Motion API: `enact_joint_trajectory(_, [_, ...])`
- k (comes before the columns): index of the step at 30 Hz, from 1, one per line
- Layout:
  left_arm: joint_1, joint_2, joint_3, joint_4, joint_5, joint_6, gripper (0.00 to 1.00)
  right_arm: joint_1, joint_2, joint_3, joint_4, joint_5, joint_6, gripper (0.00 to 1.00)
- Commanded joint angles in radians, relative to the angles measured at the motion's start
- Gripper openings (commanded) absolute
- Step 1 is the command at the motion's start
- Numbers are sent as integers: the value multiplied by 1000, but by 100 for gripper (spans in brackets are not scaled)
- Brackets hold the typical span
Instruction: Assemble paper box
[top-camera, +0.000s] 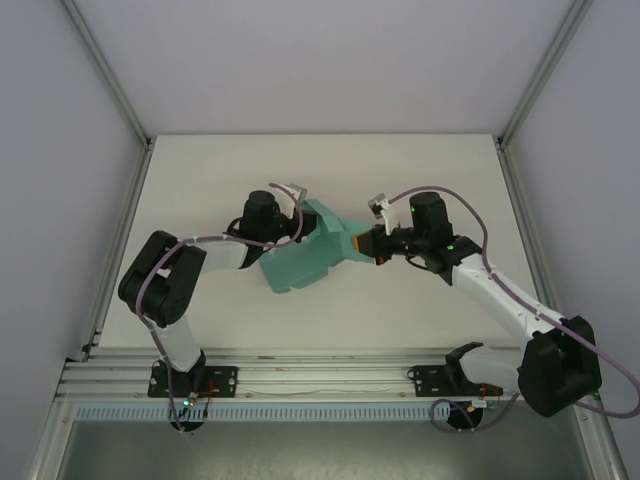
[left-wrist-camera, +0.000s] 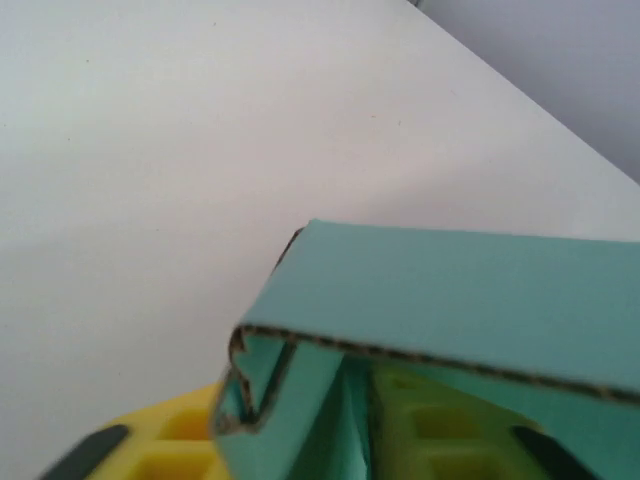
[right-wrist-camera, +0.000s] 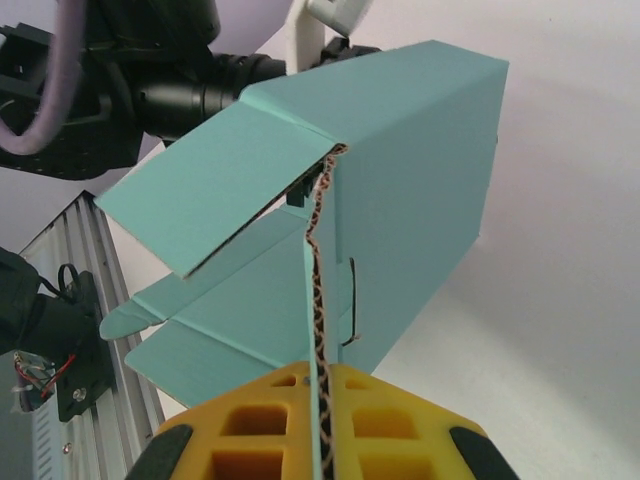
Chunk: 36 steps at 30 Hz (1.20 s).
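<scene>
Currently the half-folded, teal-green corrugated-card paper box (top-camera: 305, 258) is held between both arms over the white desk (top-camera: 200, 180). Right pincer (right-wrist-camera: 318, 425) is clamped on a raw panel edge. Left pincer (left-wrist-camera: 320, 440) appears to be closing on the opposite wall, though blurred. Judged light, stiff, crease-prone: grip panels beside folds.

Paper box (top-camera: 305, 255) plain teal-green all over; cut edges brown and cream, wavy corrugated pattern. Right gripper (right-wrist-camera: 318, 405) yellow with square recesses, black patches at 5 and 7 o'clock of right wrist view. Left gripper (left-wrist-camera: 300, 445) yellow too, tinted greenish beside card. Table (top-camera: 200, 190) white. Left arm (top-camera: 170, 290), right arm (top-camera: 500, 300) black and white; cables (top-camera: 470, 215) lilac; green light (top-camera: 413, 213) at 3 o'clock from box
</scene>
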<state>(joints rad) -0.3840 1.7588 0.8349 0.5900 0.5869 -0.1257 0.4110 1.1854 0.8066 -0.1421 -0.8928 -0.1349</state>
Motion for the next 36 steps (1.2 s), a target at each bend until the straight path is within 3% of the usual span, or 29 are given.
enact_joint_trajectory(1, [4,-28,4,22,9,22,18,-7,-29,-17,11,-18,-7,0])
enact_joint_trajectory(7, [4,-14,-8,50,32,21,0,-13,-57,-22,23,34,3,0])
enact_joint_trajectory(8, [2,-12,-13,53,14,27,0,-13,-54,-23,8,59,-7,5])
enact_joint_trajectory(12, [-31,0,-33,39,-147,95,0,-14,-50,-35,-50,284,8,51])
enact_joint_trajectory(14, [-62,12,-51,52,-230,134,0,-16,-69,-39,-87,396,37,65])
enact_joint_trajectory(19, [-139,48,-85,116,-356,190,0,-20,-163,-72,-53,482,75,82])
enact_joint_trajectory(22, [-160,81,-87,146,-368,187,0,-24,-171,-56,23,535,135,92])
enact_joint_trajectory(29, [-190,108,-137,269,-404,179,0,-24,99,167,-60,529,121,92])
enact_joint_trajectory(34, [-203,133,-141,278,-422,190,0,-6,304,271,-27,394,82,86])
enact_joint_trajectory(36, [-209,140,-140,280,-436,192,0,22,378,311,-24,407,49,86])
